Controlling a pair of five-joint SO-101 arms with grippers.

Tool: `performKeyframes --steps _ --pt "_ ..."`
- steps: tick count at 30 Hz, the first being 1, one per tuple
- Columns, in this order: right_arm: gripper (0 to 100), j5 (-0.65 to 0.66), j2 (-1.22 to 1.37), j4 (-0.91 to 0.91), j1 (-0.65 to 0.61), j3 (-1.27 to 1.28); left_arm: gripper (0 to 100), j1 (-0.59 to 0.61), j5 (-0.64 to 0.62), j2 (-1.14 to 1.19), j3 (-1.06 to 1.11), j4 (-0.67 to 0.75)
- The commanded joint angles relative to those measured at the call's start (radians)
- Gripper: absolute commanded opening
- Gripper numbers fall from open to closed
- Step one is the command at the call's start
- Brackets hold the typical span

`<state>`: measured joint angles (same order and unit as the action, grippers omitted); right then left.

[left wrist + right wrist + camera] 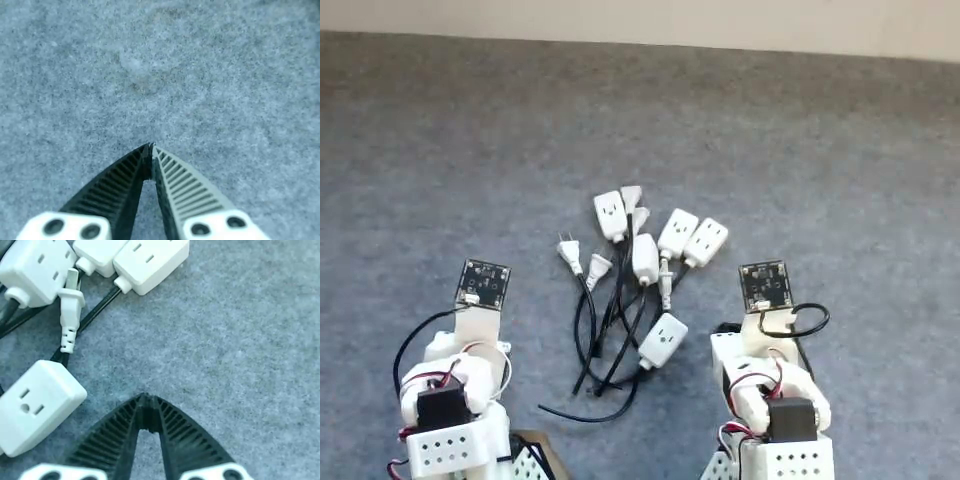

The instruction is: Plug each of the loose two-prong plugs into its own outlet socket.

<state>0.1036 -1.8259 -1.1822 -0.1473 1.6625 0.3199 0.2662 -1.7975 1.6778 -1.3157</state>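
- High view: the left arm and right arm sit at the near edge of the grey mat with the tangle between them. A loose two-prong plug lies with a second plug just beside it, nearer the left arm. White outlet sockets fan out towards the right arm, and black cords cross beneath.
- Left wrist view: the left gripper has its tips pressed together over bare mat, holding nothing.
- Right wrist view: the right gripper is likewise closed tip to tip and empty. A single outlet socket lies just beside it, with a white plug beyond, near a pair of sockets.
- Risk: the cords overlap, so lifting one plug will likely drag its neighbours. The sockets also lie loose — pushing prongs in could shove one away unless the other arm pins it.
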Motion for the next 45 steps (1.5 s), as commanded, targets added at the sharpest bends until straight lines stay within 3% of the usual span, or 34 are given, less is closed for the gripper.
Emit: performKeyframes --steps 1,30,32,36,41,45 --pt "0.5 0.002 -0.002 -0.005 0.007 0.153 1 0.012 -0.005 -0.013 0.019 -0.005" --pt "0.6 0.005 -0.007 0.028 -0.047 0.153 1 -0.001 -0.005 -0.015 0.018 0.008" --pt "0.6 0.058 -0.007 0.067 -0.058 0.151 1 0.001 -0.002 -0.015 0.018 0.038" --pt "0.6 0.37 -0.008 0.108 -0.007 0.124 1 0.008 0.077 -0.016 -0.01 0.11" --pt "0.6 0.299 -0.001 0.094 0.07 -0.016 1 0.007 0.091 -0.015 -0.081 0.19" --pt "0.7 0.299 0.001 0.01 0.05 -0.136 1 0.002 0.092 -0.012 -0.214 0.118"
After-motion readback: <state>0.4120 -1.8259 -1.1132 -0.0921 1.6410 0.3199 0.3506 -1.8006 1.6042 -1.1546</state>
